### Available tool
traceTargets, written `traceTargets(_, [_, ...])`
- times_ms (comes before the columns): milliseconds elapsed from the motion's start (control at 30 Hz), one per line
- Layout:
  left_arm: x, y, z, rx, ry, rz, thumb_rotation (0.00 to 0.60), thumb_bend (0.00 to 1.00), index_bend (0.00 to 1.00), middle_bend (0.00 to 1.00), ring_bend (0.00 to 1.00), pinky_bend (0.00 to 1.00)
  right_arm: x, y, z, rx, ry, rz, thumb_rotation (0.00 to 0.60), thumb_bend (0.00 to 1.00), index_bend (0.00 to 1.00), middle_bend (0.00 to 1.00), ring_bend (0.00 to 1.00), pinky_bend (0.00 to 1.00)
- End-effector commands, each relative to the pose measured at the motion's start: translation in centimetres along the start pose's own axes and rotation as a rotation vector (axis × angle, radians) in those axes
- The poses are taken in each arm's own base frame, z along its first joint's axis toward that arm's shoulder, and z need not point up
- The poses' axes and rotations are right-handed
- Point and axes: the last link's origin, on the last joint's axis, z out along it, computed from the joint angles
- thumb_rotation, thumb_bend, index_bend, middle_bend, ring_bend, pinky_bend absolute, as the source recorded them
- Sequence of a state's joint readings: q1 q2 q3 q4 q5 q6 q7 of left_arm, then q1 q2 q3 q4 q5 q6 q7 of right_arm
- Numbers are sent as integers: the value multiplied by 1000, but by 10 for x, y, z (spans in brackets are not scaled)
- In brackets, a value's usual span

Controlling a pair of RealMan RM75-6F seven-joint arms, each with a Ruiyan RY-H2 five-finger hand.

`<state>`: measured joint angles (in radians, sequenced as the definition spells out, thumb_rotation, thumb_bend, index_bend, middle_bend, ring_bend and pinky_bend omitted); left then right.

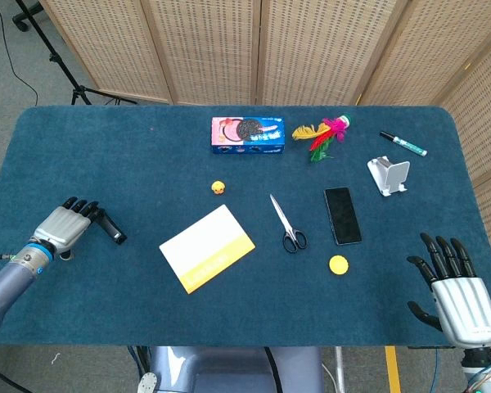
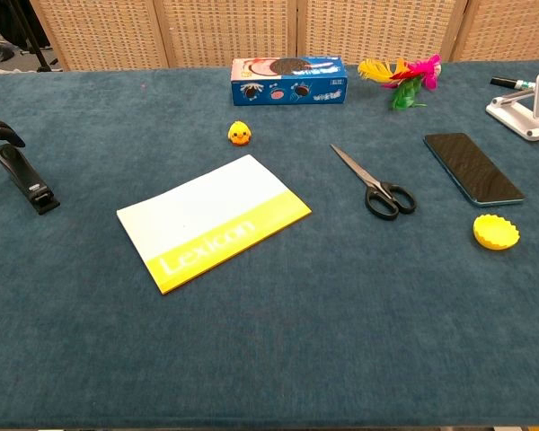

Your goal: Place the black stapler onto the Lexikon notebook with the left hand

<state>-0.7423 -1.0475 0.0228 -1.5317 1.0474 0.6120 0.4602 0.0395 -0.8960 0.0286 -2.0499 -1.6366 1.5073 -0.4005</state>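
Lying at the left of the frame on the blue bench (image 1: 147,164), the stapler (image 1: 112,228) sits apart from the notebook (image 1: 206,247) at centre. The left hand (image 1: 64,227) is over its rear end, fingers nearly straight; it is not gripping it. The right hand (image 1: 458,296), lower right, is spread wide and empty.

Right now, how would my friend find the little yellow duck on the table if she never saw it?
Start at the blue cookie box at the back middle of the blue table. Come toward the white and yellow Lexikon notebook; the duck sits alone between them. It is tiny, rounded and yellow-orange, unlike the flat yellow cap near the scissors.
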Motion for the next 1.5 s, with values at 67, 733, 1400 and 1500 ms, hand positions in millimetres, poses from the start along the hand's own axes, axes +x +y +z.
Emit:
traceTargets(67, [1,4,10,-4,17,0,600,164,0,0,0,0,-1,1,2,-6,-2,0,600,208,257,58,0,20])
traceTargets(733, [-1,12,24,-12,33,-20,600,247,109,0,0,0,-7,0,7,1,4,5,600,208,257,58,0,20])
traceTargets(1400, [-6,15,32,-8,40,-30,600,347,234,16,0,0,-6,1,8,2,29,14,600,208,257,58,0,20])
traceTargets(1500, [-8,16,34,-5,47,-35,600,361,268,46,0,0,-5,1,8,2,34,15,600,208,257,58,0,20])
